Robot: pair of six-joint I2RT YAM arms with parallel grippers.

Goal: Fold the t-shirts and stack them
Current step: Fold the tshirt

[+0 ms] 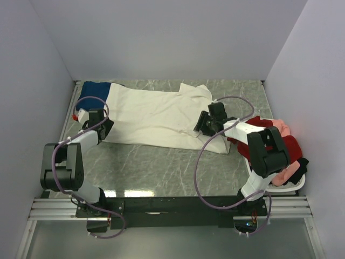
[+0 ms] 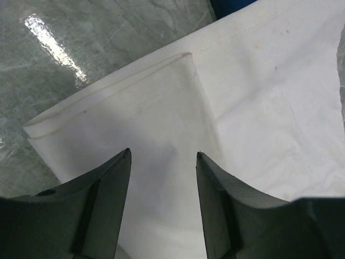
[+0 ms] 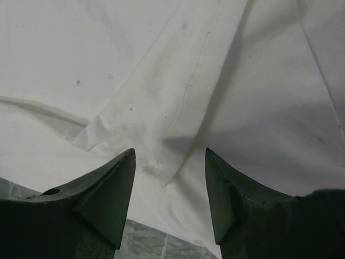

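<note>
A cream-white t-shirt (image 1: 156,116) lies spread flat across the back of the table. A dark blue t-shirt (image 1: 94,89) shows at its far left end. My left gripper (image 1: 105,128) hovers open over the shirt's left edge. In the left wrist view this gripper (image 2: 163,154) has a folded hem (image 2: 135,91) just ahead of it and nothing between the fingers. My right gripper (image 1: 200,125) is open over the shirt's right part. The right wrist view shows this gripper (image 3: 170,152) above a creased sleeve fold (image 3: 156,156), not pinching it.
A white basket (image 1: 294,186) at the right edge holds a red shirt (image 1: 288,145), a pink one (image 1: 280,128) and a black one (image 1: 299,163). Grey walls close in the left, back and right sides. Marbled tabletop (image 1: 161,167) lies between the shirt and the arm bases.
</note>
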